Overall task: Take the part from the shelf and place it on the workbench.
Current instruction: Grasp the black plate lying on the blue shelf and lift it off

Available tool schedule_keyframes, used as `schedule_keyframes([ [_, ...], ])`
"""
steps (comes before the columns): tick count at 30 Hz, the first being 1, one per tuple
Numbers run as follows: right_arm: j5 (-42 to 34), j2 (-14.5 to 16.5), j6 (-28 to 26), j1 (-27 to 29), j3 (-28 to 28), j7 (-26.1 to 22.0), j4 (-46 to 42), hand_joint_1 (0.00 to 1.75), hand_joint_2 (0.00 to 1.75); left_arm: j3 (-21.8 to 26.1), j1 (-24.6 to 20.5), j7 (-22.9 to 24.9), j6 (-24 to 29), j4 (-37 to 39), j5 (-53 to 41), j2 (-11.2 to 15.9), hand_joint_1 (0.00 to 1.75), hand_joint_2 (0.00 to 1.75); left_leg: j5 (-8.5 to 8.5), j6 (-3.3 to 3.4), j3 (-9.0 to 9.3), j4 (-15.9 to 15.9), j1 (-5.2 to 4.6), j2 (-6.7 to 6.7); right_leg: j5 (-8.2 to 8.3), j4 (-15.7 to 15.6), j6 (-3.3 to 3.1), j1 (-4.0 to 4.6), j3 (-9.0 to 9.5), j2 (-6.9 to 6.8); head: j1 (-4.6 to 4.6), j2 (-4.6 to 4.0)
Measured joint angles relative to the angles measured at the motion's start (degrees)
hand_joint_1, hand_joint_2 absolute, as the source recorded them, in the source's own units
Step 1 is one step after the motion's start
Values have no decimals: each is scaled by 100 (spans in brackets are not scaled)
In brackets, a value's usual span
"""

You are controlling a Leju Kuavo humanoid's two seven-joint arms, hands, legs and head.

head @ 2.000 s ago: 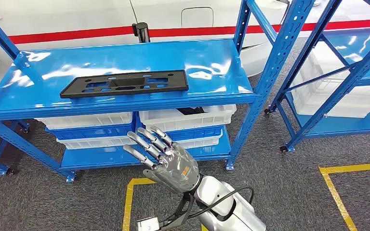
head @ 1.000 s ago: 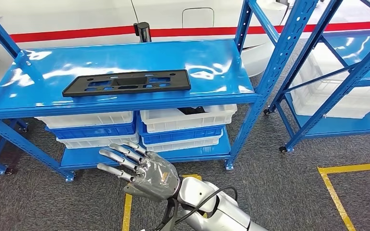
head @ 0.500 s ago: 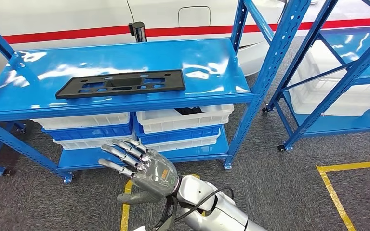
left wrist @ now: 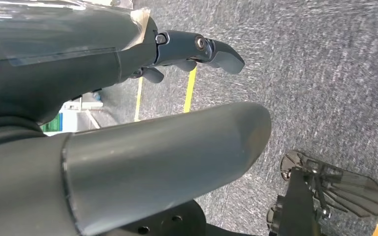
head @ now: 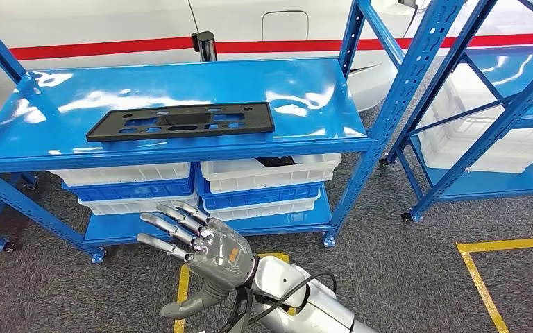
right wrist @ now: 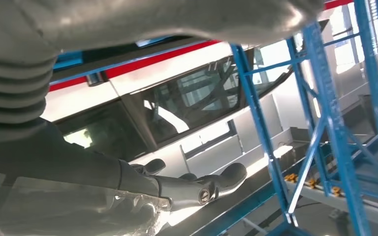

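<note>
Part [head: 180,121], a long flat black plate with cut-outs, lies flat on the top board of the blue shelf [head: 305,83], nearer its front edge and about midway between its left and right ends. Below that board, white bins [head: 269,173] and blue bins [head: 260,194] sit stacked in two columns on the lower level. The right hand [head: 205,248] is raised in front of the shelf, below the part and well apart from it, palm turned away, fingers [head: 163,225] spread wide and pointing up and left, holding nothing. The left hand [left wrist: 128,128] hangs over grey carpet [left wrist: 325,73] with a yellow floor line [left wrist: 191,91]; its thumb is straight and its dark fingers [left wrist: 202,49] are only slightly bent, with nothing between them. A second blue rack [head: 500,104] stands to the right, carrying white bins. A white vehicle body with a red stripe [head: 111,47] runs behind the shelf
</note>
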Motion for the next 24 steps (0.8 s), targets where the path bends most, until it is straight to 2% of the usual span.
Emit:
schedule_keyframes([
  [1, 7, -5, -12, 7, 3, 2, 0, 0, 175, 4, 4, 0, 1, 0, -1, -5, 0, 0, 10, 10, -1, -3, -16, -12, 0, -3, -8, 1, 2, -8, -1, 0],
  [2, 14, -7, -22, 13, 6, 4, 0, 0, 175, 10, 6, 0, 4, 0, -3, -4, 0, 0, 1, 39, -7, 11, -49, -25, 16, -32, 13, -20, 16, -19, -1, 0],
  [5, 66, 5, -43, 21, 9, 10, -12, 0, 175, 23, 7, 0, 20, 0, -17, 9, 0, 0, 11, 200, 3, -18, -85, -61, 28, -78, 176, -74, 43, -56, -2, 1],
  [6, 82, 9, -50, 20, 10, 12, -18, 0, 175, 25, 5, 0, 25, 0, -20, 8, 0, 0, 33, 247, 19, -52, -68, -70, -36, 23, 190, -71, -3, -59, 1, 1],
  [7, 93, 10, -54, 24, 11, 14, -24, 0, 175, 25, 3, 0, 28, 0, -22, 5, 0, 0, 52, 280, 37, -80, -54, -81, -155, 250, 170, -59, -108, -57, 5, 1],
  [9, 100, -6, -57, 50, 13, 21, -23, 0, 175, 25, 3, 0, 33, 1, -28, 1, 0, 0, 64, 313, 35, -89, -59, -119, -486, 1013, 96, -56, -466, -44, 11, 0],
  [10, 101, -19, -57, 70, 14, 25, -22, 0, 175, 26, 7, 0, 33, 1, -32, 1, 0, 0, 65, 317, 32, -88, -69, -150, -615, 1388, 79, -52, -646, -39, 10, 0],
  [11, 103, -29, -57, 87, 14, 28, -22, 0, 175, 27, 9, 0, 33, 2, -36, 1, 0, 0, 66, 318, 30, -86, -78, -187, -667, 1601, 84, -47, -750, -34, 10, 0],
  [12, 104, -36, -57, 98, 14, 29, -22, 0, 175, 29, 11, 0, 33, 2, -39, 2, 0, 0, 66, 317, 32, -84, -85, -233, -621, 1571, 111, -44, -736, -27, 10, 0],
  [13, 104, -39, -57, 102, 14, 30, -22, 0, 175, 30, 12, 0, 33, 2, -40, 1, 0, 0, 66, 315, 38, -80, -88, -286, -494, 1307, 146, -44, -605, -9, 10, 0],
  [14, 105, -39, -57, 104, 14, 30, -22, 0, 175, 31, 12, 0, 34, 2, -42, 0, 0, 0, 66, 310, 44, -75, -89, -340, -327, 890, 176, -45, -395, 42, 11, 0],
  [16, 105, -42, -57, 103, 14, 30, -23, 0, 175, 32, 11, 0, 35, 2, -42, -6, 0, 0, 56, 277, 39, -51, -107, -435, -84, 167, 174, -39, -31, 181, 8, 0],
  [17, 106, -42, -57, 104, 15, 30, -23, 0, 131, 33, 13, 0, 36, 2, -43, -8, 0, 0, 53, 254, 26, -41, -114, -468, -37, 5, 150, -35, 52, 219, 5, 0],
  [20, 101, -29, -57, 99, 15, 34, -26, 0, 0, 36, 27, 0, 37, 2, -43, -4, 0, 0, 49, 154, -15, -24, -85, -499, 0, -53, 54, -35, 88, 169, 3, 0],
  [22, 54, -4, -46, 94, 14, 39, -30, 0, 0, 36, 29, 0, 34, 2, -42, 0, 0, 0, -108, 78, -132, 212, -65, -346, 14, -78, -15, -66, 110, 125, -3, 0],
  [24, -21, 12, -15, 106, 10, 41, -32, 0, 0, 35, 24, 0, 31, 2, -43, -3, 0, 0, -437, 8, -442, 851, -34, -163, 7, -84, -58, -76, 124, 71, -10, 0],
])
